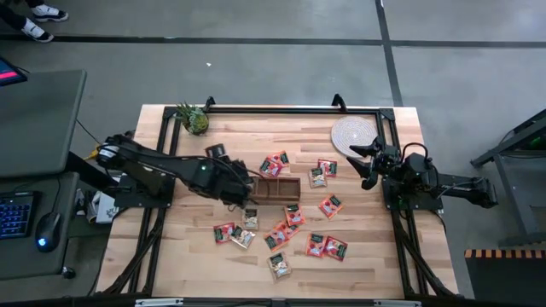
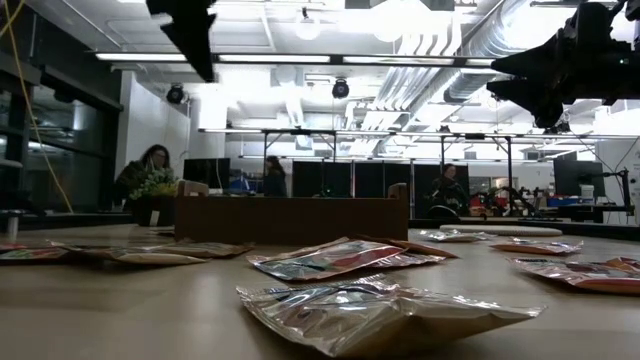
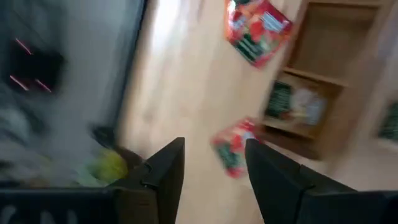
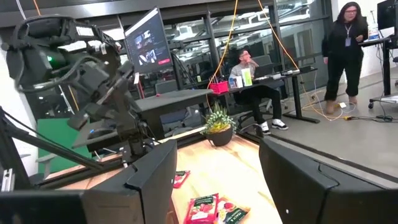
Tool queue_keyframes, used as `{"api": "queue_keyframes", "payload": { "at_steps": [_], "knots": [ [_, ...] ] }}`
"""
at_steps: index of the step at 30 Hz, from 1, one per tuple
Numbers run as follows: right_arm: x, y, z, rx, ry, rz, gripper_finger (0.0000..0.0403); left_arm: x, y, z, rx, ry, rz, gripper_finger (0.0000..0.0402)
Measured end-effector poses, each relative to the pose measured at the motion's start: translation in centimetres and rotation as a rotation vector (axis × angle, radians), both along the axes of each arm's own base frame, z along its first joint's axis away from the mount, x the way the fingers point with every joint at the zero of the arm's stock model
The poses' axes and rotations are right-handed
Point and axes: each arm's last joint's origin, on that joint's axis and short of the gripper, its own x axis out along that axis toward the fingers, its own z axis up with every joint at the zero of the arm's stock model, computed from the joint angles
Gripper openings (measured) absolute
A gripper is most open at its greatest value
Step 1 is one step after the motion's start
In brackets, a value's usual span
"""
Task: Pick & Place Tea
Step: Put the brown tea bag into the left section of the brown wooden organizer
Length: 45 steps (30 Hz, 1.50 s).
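Several orange-red tea sachets [image 1: 294, 223] lie flat and scattered on the wooden table, most of them near the front, and two [image 1: 274, 164] lie just beyond the brown wooden box [image 1: 280, 189]. In the left wrist view one sachet [image 3: 295, 106] lies in a compartment of the box [image 3: 323, 74]. My left gripper [image 3: 214, 155] hangs open above the table by the box's left end, empty, with a sachet [image 3: 233, 149] on the table below it. My right gripper [image 4: 217, 168] waits open at the table's right side, raised and empty.
A round pale woven mat [image 1: 354, 134] lies at the far right and a small potted plant [image 1: 194, 119] stands at the far left corner. A black frame [image 1: 273, 109] runs along the table's edges. People sit and stand in the room beyond.
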Motion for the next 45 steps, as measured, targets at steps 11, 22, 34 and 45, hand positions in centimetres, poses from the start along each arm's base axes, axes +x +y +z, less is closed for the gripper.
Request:
{"api": "queue_keyframes", "payload": {
  "at_steps": [11, 22, 34, 45],
  "knots": [
    [0.0, 0.0, 0.0, 0.000, 0.003, 0.000, 0.0224, -3.4, -0.8, 0.7, -0.339, -0.303, 0.499, 0.0166],
    [0.0, 0.0, 0.0, 0.001, 0.004, 0.000, 0.0225, -8.1, -4.8, -2.4, -0.521, -0.603, 0.653, 0.0166],
    [0.0, 0.0, 0.0, 0.000, 0.003, 0.000, 0.0225, -10.1, -8.2, -8.7, -0.864, -0.766, 0.716, 0.0166],
    [0.0, 0.0, 0.0, 0.001, 0.004, 0.000, 0.0224, -8.6, -9.6, -11.5, -0.987, -0.795, 0.725, 0.0166]
  ]
}}
